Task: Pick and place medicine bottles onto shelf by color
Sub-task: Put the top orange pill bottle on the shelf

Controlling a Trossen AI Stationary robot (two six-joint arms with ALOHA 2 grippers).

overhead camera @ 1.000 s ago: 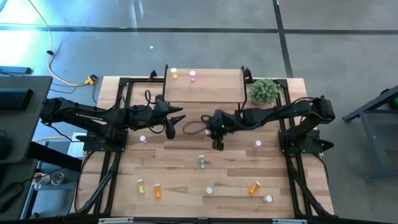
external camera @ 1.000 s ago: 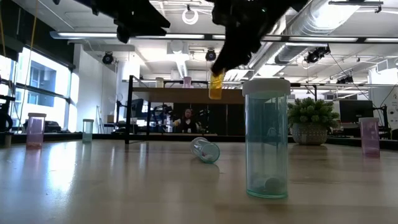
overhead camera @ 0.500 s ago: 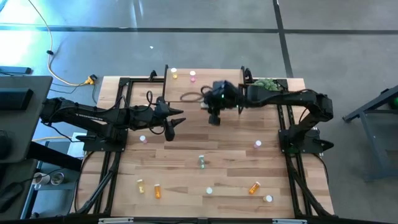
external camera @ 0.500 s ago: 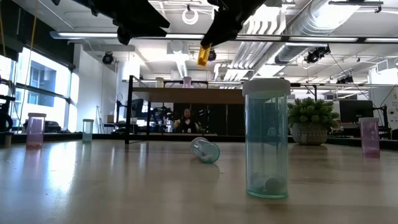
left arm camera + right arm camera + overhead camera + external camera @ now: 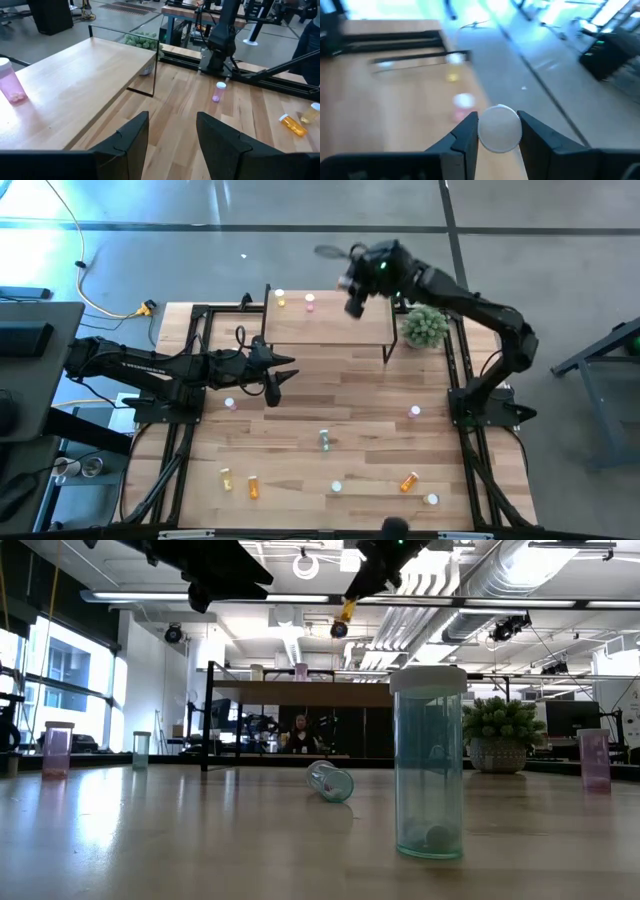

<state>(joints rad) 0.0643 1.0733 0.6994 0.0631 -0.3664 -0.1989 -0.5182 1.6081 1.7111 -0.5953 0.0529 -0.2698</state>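
Right gripper (image 5: 499, 134), jaws clenched below the white cap of a small, light, rigid, slippery orange plastic pill bottle (image 5: 347, 610), above the light-wood shelf (image 5: 330, 320) at the tabletop's far edge; left gripper (image 5: 170, 135) jaws released.

Right gripper (image 5: 352, 305) raised, clamped; left gripper (image 5: 276, 383) parted.

Grey concrete floor (image 5: 300, 210), ceiling ducts (image 5: 500, 580), bright windows (image 5: 60, 670)

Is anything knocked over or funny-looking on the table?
Yes. One clear bottle lies tipped on its side mid-table, while the big one near the camera stands upright. An orange bottle near the front edge also lies slanted instead of standing.
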